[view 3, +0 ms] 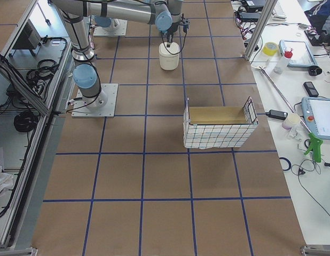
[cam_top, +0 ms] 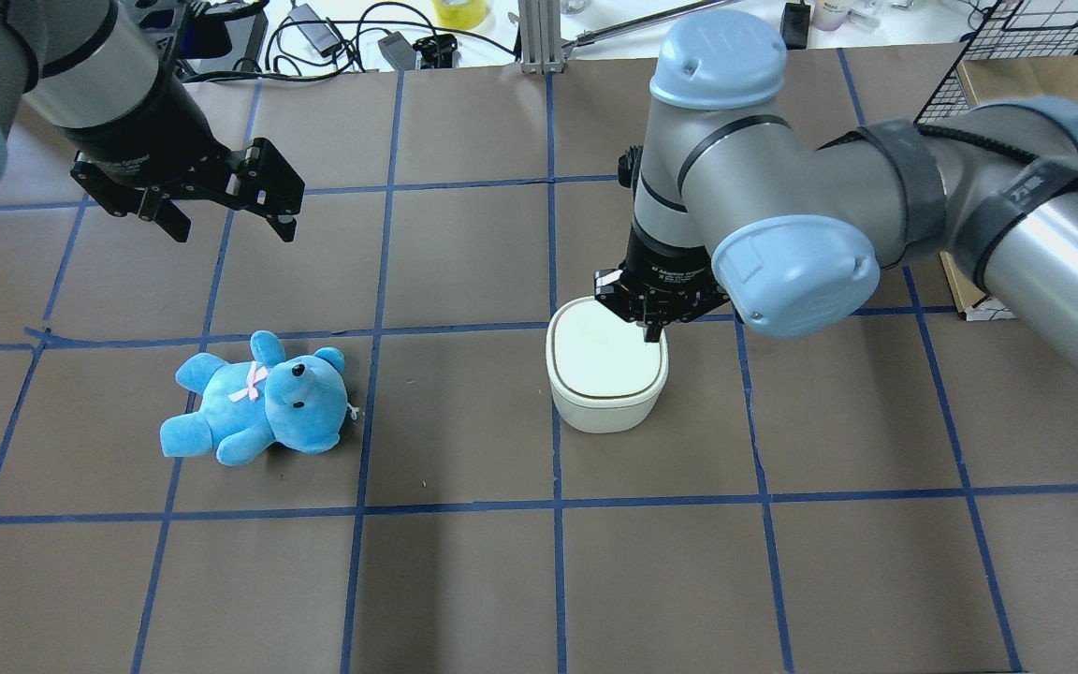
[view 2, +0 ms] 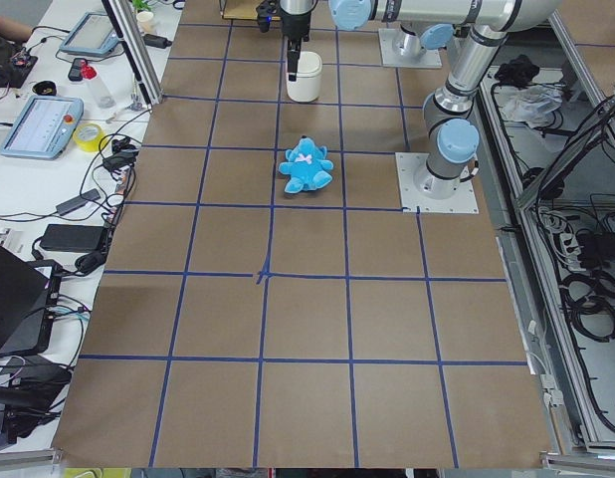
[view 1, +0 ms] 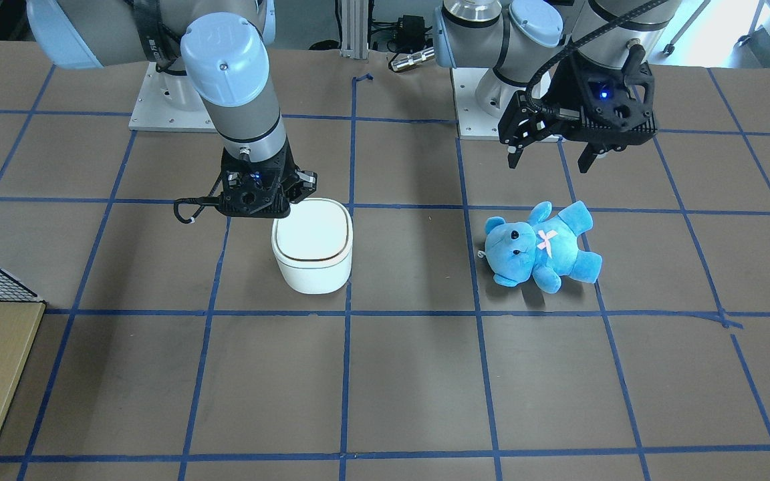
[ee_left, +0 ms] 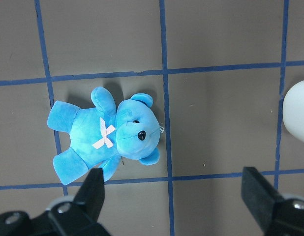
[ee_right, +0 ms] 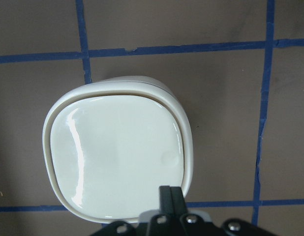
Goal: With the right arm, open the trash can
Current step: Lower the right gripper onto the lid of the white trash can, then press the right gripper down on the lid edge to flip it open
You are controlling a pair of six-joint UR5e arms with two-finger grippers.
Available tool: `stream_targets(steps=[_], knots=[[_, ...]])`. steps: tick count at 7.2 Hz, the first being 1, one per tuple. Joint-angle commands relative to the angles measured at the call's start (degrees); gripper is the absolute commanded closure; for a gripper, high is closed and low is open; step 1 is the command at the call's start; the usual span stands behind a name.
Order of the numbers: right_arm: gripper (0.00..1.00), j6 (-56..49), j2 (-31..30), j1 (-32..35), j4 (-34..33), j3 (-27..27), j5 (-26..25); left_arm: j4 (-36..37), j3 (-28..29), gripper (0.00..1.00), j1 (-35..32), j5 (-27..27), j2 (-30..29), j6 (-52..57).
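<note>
The white trash can (cam_top: 606,370) stands on the table with its lid closed; it also shows in the front view (view 1: 315,247) and fills the right wrist view (ee_right: 117,152). My right gripper (cam_top: 653,328) points straight down, fingers shut and empty. Its tips are over the lid's edge on my right side, as the front view (view 1: 293,196) and the right wrist view (ee_right: 170,194) show. I cannot tell whether they touch the lid. My left gripper (cam_top: 225,223) is open and empty, hovering high above the table away from the can, as the left wrist view (ee_left: 175,194) shows.
A blue teddy bear (cam_top: 258,398) lies on its back on the left half of the table, below the left gripper (view 1: 549,160). A wire basket (view 3: 218,128) stands at the table's right end. Blue tape lines grid the brown table (cam_top: 464,562).
</note>
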Motion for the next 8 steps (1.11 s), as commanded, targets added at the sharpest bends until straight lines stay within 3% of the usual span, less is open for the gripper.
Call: stream_targets(steps=[1, 6, 7, 8], knots=[[1.0, 0.0, 2.6, 0.5, -3.2, 1.8, -0.3, 0.0, 0.0, 0.0, 0.0, 0.0, 0.0, 0.0], [1.0, -0.2, 2.7, 0.5, -5.1, 2.9, -0.6, 0.0, 0.0, 0.0, 0.0, 0.0, 0.0, 0.0], [0.87, -0.1, 2.1, 0.5, -5.1, 2.3, -0.7, 0.0, 0.0, 0.0, 0.0, 0.0, 0.0, 0.0], [0.01, -0.3, -0.8, 0.5, -4.6, 0.7, -0.9, 0.0, 0.0, 0.0, 0.0, 0.1, 0.0, 0.0]])
